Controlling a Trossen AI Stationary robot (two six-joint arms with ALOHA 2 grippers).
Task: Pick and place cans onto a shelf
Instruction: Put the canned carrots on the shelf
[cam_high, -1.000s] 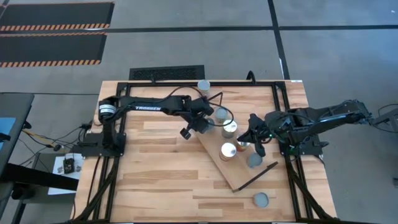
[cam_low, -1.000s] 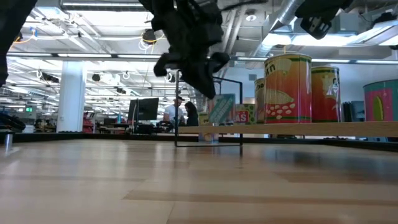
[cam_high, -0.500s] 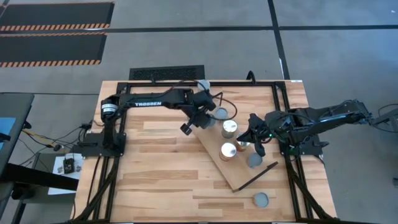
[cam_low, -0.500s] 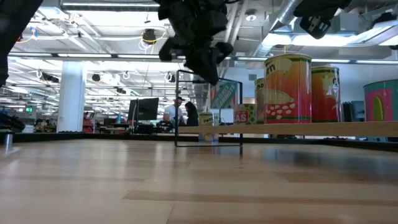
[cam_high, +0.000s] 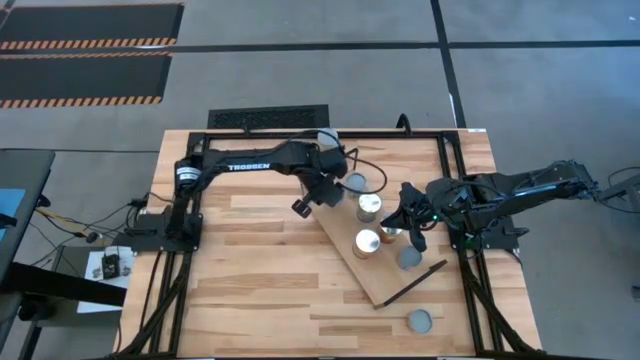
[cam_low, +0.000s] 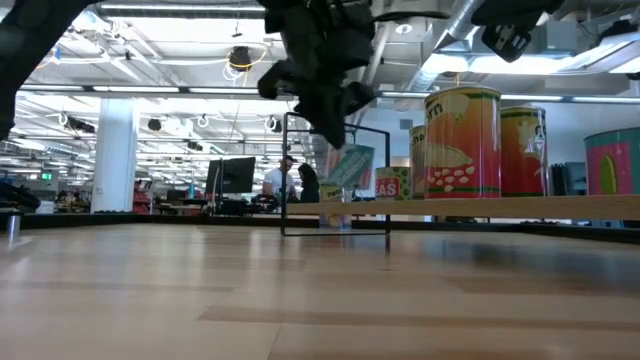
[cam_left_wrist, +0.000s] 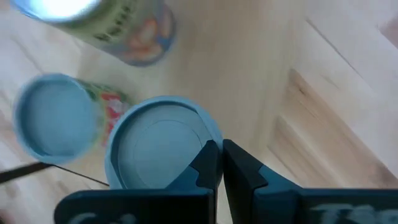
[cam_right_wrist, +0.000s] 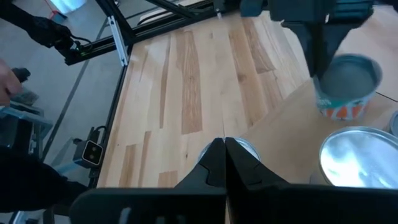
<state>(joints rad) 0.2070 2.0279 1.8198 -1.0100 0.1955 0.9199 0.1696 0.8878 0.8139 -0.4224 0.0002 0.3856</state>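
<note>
The wooden shelf (cam_high: 393, 276) lies slantwise on the table's right half. A blue-topped can (cam_high: 354, 183) stands at its far end, with a silvery-topped can (cam_high: 370, 205) and another (cam_high: 366, 243) along it. My left gripper (cam_left_wrist: 219, 163) is shut, its fingertips at the blue-topped can's rim (cam_left_wrist: 202, 134). In the low view this can (cam_low: 351, 164) shows tilted behind the gripper. My right gripper (cam_right_wrist: 224, 152) is shut just over a silvery-topped can (cam_right_wrist: 247, 148), which it partly hides. My left gripper's shut fingers come from above at the blue-topped can's rim (cam_right_wrist: 323, 73), on the side toward the table's left. I cannot tell whether they touch it. My right gripper's shut fingers stand over the silvery can's top (cam_high: 392, 233). They hide the place, so I cannot tell whether they touch.
A grey-topped can (cam_high: 409, 258) stands at the shelf's right side, another (cam_high: 421, 321) near the table's front edge, and one (cam_high: 327, 137) at the far edge. Bare planks (cam_high: 250, 270) fill the table's left half. A black wire frame (cam_low: 388, 180) stands at the shelf's end.
My left gripper has gone a little toward the table's far edge, staying beside the blue-topped can. In the low view the can behind it stands at a different tilt than before. My right gripper has kept still.
</note>
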